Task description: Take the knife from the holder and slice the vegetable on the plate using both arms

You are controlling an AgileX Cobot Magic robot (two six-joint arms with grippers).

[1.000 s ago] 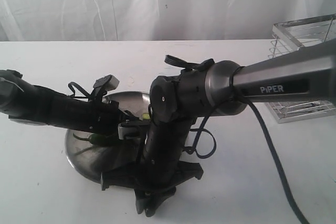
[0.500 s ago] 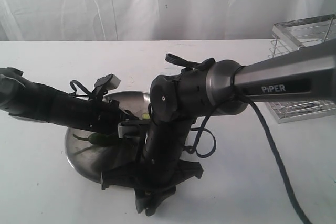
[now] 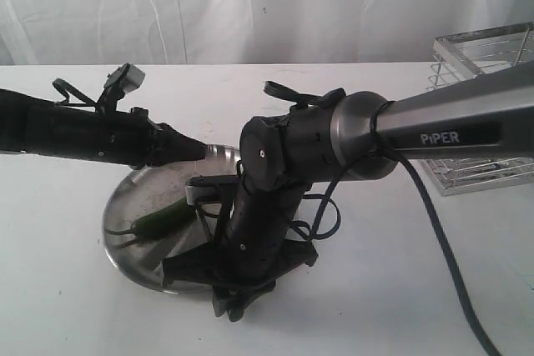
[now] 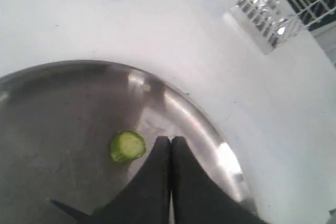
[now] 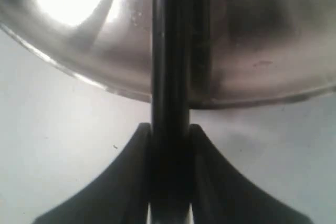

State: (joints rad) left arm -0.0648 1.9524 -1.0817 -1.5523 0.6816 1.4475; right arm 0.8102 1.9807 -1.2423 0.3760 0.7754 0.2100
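On the plate, toward its middle, the vegetable lies flat, its long axis running across the plate with the thin stem pointing at the rim farthest from the holder. A small cut slice rests apart from it, nearer the rim that faces the holder. The right gripper has its jaws clamped on the knife, which reaches from the plate's edge in over the steel; how the blade sits relative to the vegetable is hidden behind the arm. That arm bends steeply down at the plate's edge, wrist pointing at the worktop, and looks the nearer of the two to the vegetable. The left gripper hovers above the back rim with its jaws closed on nothing, tips up and away from the slice, its arm stretched nearly level over the plate. The next cut probably turns on setting the blade crosswise to the vegetable's length.
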